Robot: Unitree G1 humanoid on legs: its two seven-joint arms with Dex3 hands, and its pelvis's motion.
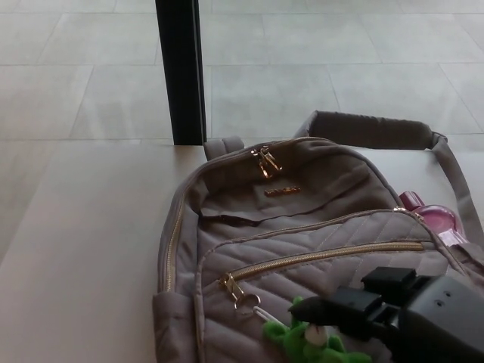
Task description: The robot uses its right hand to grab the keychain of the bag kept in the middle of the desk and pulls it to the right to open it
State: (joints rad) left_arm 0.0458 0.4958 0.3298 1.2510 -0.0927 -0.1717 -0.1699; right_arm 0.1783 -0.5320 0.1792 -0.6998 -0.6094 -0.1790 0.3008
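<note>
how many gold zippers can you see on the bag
3: one across the front pocket, one down the bag's left side, and one at the top with gold pulls. Others may be hidden.

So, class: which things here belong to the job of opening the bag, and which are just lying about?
Belong to the job:
bag
green keychain
front zipper
right hand

Just lying about:
pink bottle
black post
desk

I see the grey quilted bag [302, 227] lying flat on its back on the table [83, 249], its gold front zip [325, 257] closed. A green plush keychain [306, 342] hangs from the zip pull [236, 290] at the zip's left end, partly hidden.
</note>
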